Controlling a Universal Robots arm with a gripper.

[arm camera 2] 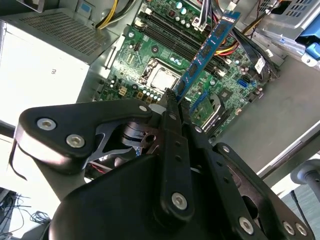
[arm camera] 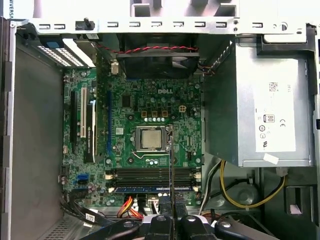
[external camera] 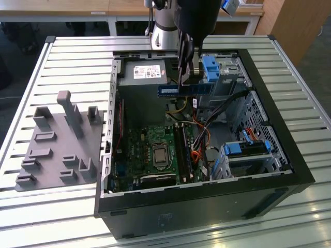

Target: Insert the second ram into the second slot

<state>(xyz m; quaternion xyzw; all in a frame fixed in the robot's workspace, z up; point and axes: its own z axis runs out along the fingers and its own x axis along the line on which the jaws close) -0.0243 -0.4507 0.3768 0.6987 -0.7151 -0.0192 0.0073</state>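
Exterior view first: in the upper middle of the frame we see the gripper (external camera: 183, 77) hanging over the open computer case (external camera: 289, 170), its fingers clamped on the second ram (external camera: 199, 89). The blue stick lies level in the air, gripped near its middle. It is well above the motherboard (external camera: 139, 150) and its memory slots (external camera: 183, 152), and is seated in none of them. Just behind it sits the power supply (external camera: 129, 82) with a white printed label (external camera: 146, 71) (we cannot make out the print). A grey plastic fixture (external camera: 57, 139) lies on the slatted table (external camera: 67, 57) at the exterior view's left. In the second wrist view the stick (arm camera 2: 207, 47) juts from the fingers (arm camera 2: 170, 107) toward the board. In the first wrist view the gripper (arm camera: 170, 222) hangs above the long dark slots (arm camera: 150, 175) next to the processor socket (arm camera: 151, 138).
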